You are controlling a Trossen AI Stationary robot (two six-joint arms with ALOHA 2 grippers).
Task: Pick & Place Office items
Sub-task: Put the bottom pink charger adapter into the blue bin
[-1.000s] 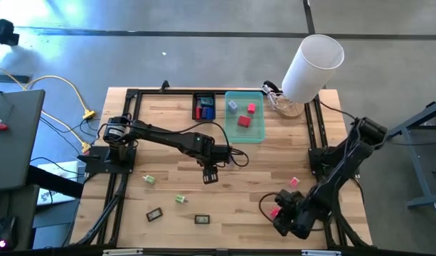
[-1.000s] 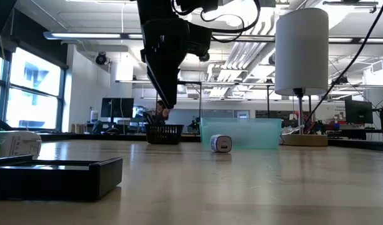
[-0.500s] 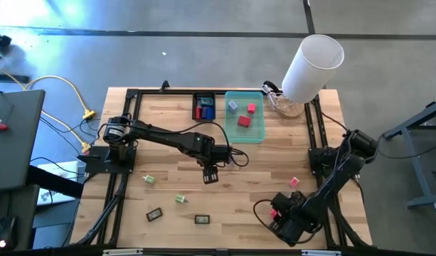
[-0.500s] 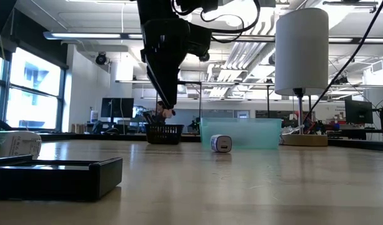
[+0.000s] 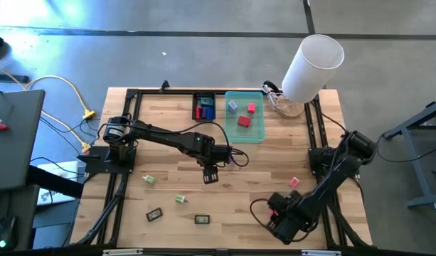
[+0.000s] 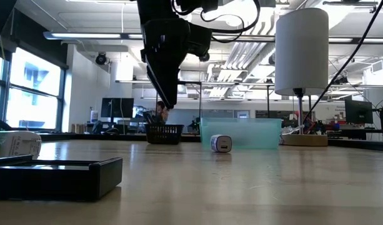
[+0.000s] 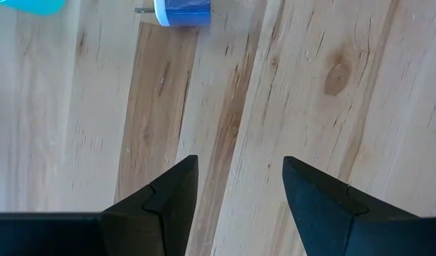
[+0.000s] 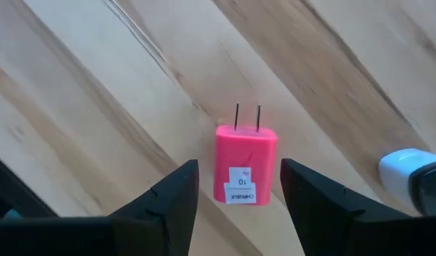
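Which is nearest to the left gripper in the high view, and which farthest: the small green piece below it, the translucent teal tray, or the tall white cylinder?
From the left gripper:
1. Small green piece, on the bare wood toward the table's front.
2. Translucent teal tray, toward the back edge.
3. Tall white cylinder, at the back right corner.

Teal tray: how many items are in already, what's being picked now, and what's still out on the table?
Done: the teal tray holds three pieces, two red and one pale; the black tray holds red and blue ones. In hand: nothing yet. The right gripper is open around a pink charger; the left gripper hangs open over bare wood. Left: another pink piece, two green pieces and two dark ones.
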